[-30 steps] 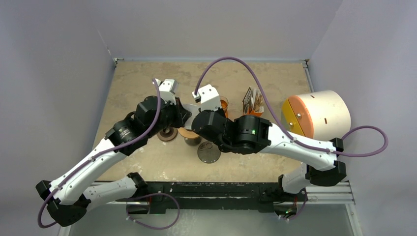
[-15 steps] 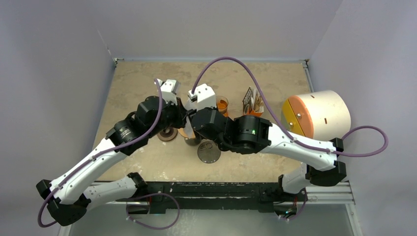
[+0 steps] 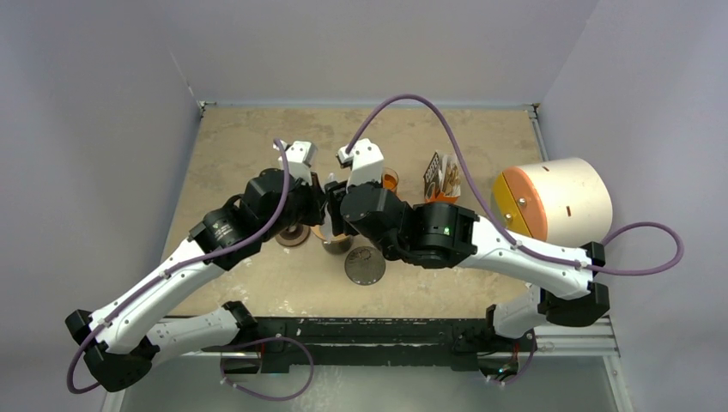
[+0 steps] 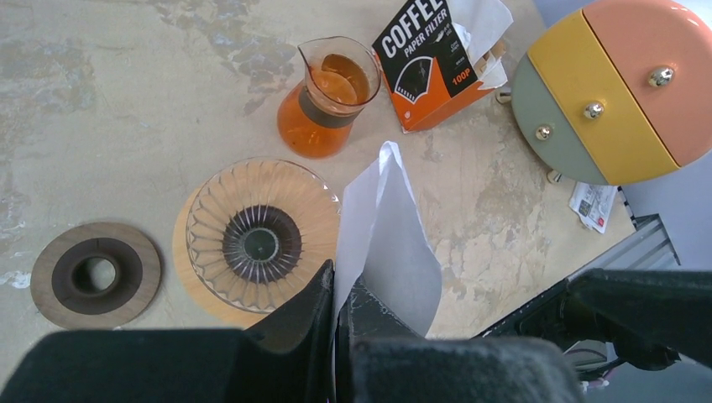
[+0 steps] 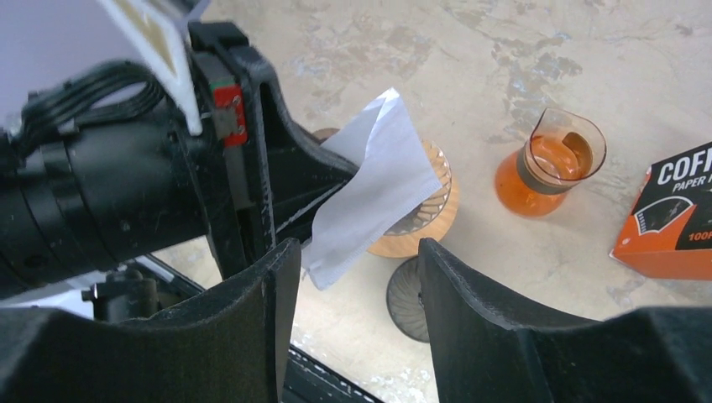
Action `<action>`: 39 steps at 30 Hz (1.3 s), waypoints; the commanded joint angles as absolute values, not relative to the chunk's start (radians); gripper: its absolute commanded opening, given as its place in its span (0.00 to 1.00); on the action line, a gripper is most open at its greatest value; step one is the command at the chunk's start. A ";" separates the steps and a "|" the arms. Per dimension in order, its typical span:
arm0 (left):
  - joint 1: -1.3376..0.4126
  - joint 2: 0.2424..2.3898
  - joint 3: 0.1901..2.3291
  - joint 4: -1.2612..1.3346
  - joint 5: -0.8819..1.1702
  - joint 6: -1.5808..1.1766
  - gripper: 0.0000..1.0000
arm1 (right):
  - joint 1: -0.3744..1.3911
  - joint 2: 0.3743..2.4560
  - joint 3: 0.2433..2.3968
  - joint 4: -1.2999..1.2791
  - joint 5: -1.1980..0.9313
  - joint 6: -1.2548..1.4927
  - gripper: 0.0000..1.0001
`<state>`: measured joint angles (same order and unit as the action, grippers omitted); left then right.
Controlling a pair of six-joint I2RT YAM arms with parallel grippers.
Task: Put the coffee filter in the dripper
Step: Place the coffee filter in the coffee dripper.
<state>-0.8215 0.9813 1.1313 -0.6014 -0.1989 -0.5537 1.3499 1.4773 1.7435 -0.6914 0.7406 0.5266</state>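
Left gripper point(image 4: 339, 290): clamped on white paper coffee filter point(image 4: 390, 243), pinching its lower edge. Filter held in air, just beside glass dripper point(image 4: 254, 241), not inside it. Right gripper point(image 5: 356, 256): fingers spread, grasping nothing, close to filter. Orange carafe point(image 4: 329, 99) and filter box point(image 4: 430, 60) beyond dripper on table point(image 4: 126, 101).

- The orange box point(image 4: 432, 63), toward the far right of the desk, has a black front with "COFFEE" in big white letters and "PAPER FILTER" under it.
- The same front, lower corner: "100P".
- In the right wrist view the box is cut off: "COFF", "PAPER", "100".
- A small printed slip point(image 4: 594, 204) lies at the right edge of the desk; its print is too small to read.
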 commanded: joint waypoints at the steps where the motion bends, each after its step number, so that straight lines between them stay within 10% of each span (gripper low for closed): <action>1: -0.828 0.959 1.160 -0.591 -0.210 -0.523 0.00 | 1.318 1.435 1.725 -0.589 0.764 0.569 0.56; 39: -0.828 0.951 1.193 -0.650 -0.245 -0.474 0.00 | 1.183 1.583 1.683 -0.559 0.654 0.629 0.45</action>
